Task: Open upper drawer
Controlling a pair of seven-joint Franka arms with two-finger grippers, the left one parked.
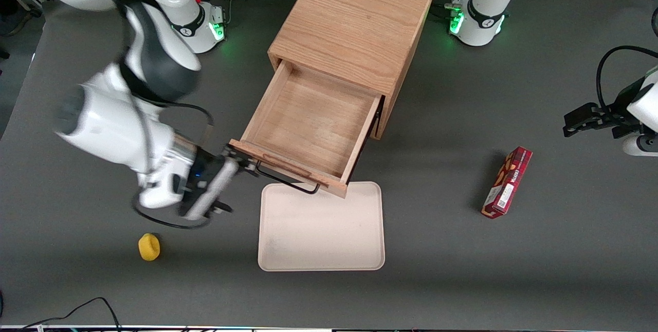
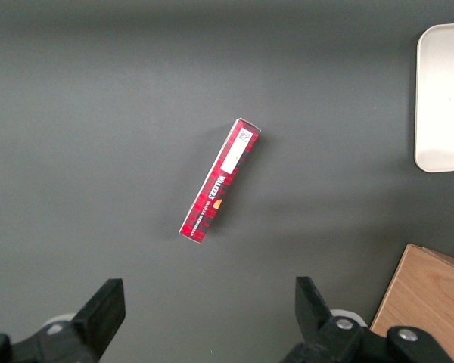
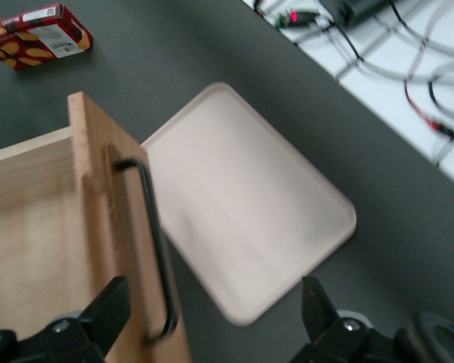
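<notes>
The upper drawer [image 1: 308, 121] of the light oak cabinet [image 1: 354, 18] stands pulled far out, its inside bare. Its black wire bar handle [image 1: 288, 182] faces the front camera. My right gripper [image 1: 235, 184] is at the end of the drawer front that lies toward the working arm's end of the table. In the right wrist view the gripper [image 3: 212, 302] is open, fingers wide apart. The end of the handle [image 3: 153, 227] lies beyond them, close to one finger [image 3: 110, 306], touching neither. The drawer front [image 3: 98, 212] shows beside it. The lower drawer is hidden under the upper one.
A pale pink tray [image 1: 321, 229] lies on the grey table in front of the drawer, partly under its front edge; it also shows in the right wrist view [image 3: 250, 204]. A red snack box [image 1: 507, 182] lies toward the parked arm's end. A small yellow object [image 1: 149, 246] lies nearer the front camera than my gripper.
</notes>
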